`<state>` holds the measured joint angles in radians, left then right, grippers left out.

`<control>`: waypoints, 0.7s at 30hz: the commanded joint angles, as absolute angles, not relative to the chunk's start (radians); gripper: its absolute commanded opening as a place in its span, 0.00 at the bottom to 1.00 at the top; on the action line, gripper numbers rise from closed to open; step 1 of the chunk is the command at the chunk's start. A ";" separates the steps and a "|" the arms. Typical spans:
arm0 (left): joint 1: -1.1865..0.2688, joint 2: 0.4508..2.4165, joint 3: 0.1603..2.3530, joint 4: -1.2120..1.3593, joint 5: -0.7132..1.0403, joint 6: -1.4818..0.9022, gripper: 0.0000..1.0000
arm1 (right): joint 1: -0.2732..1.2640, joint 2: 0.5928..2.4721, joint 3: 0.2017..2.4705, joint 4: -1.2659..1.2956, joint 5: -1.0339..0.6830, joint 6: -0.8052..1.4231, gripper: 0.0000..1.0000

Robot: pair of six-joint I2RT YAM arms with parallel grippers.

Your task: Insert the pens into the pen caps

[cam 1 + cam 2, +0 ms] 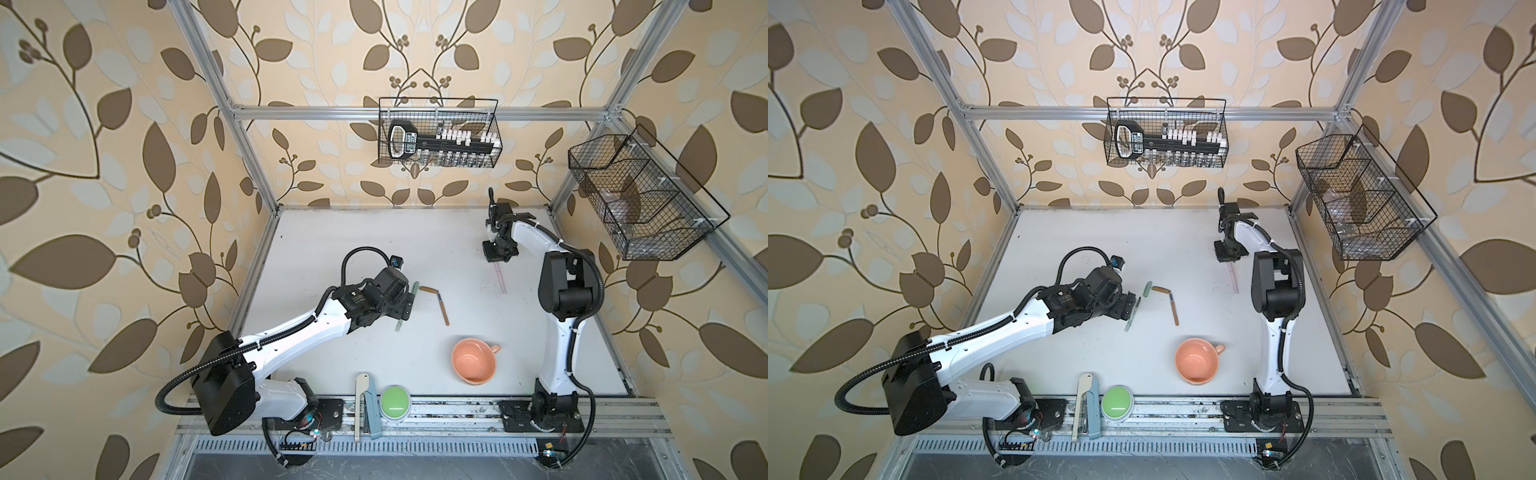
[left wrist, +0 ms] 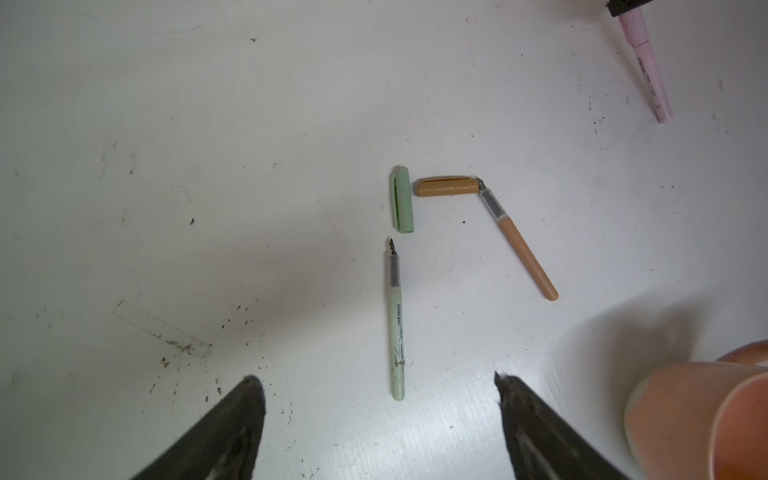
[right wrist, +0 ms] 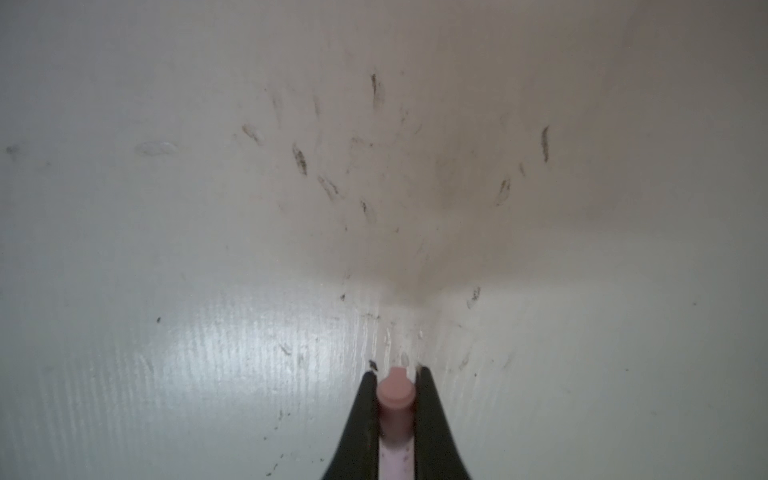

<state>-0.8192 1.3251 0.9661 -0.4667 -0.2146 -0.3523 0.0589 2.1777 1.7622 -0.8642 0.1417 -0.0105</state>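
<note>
Progress: one pen of three appears done, two are outstanding. The pink pen (image 2: 650, 75) lies on the surface (image 2: 208, 166) well apart from the others. A wider section at its far end reads as the pink cap (image 3: 395, 397) already seated, though the joint is too small to confirm as fully home. The right hand (image 3: 395, 372) is closed tight on that capped end, low on the surface. The green pen (image 2: 397, 332) lies flat and uncapped, its dark nib pointing at the green cap (image 2: 403, 199) just beyond it, with a short gap between them and the two roughly in line. The brown pen (image 2: 525, 253) is also uncapped; its nib touches the mouth of the brown cap (image 2: 446, 185), but the two meet at a sharp angle and nothing is inserted. The left hand (image 2: 376, 380) hangs above the tail of the green pen with its jaws spread wide, holding nothing. Judgement: the green pen looks to be the item in hand; it has not yet been picked up. The brown pair must be brought into line before it can be joined.
</note>
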 commanded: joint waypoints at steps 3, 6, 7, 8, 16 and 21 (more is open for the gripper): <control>-0.827 1.347 0.947 -0.471 -0.176 -0.368 0.89 | 0.042 2.225 1.781 -0.884 0.150 -0.039 0.06; -0.827 1.348 0.942 -0.468 -0.182 -0.368 0.89 | 0.040 2.232 1.782 -0.876 0.153 -0.040 0.12; -0.827 1.348 0.939 -0.468 -0.183 -0.368 0.89 | 0.040 2.233 1.783 -0.876 0.154 -0.043 0.15; -0.827 1.348 0.938 -0.467 -0.183 -0.369 0.89 | 0.039 2.232 1.785 -0.875 0.159 -0.040 0.19; -0.827 1.336 0.919 -0.458 -0.196 -0.371 0.90 | 0.039 2.196 1.824 -0.878 0.168 -0.047 0.34; -0.827 1.334 0.917 -0.483 -0.200 -0.367 0.90 | 0.074 2.058 1.796 -0.833 0.168 -0.027 0.41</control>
<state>-0.8192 1.3521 0.9237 -0.4679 -0.1875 -0.3630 0.0460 2.1944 1.7908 -0.8593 0.1577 -0.0265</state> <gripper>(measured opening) 0.901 0.397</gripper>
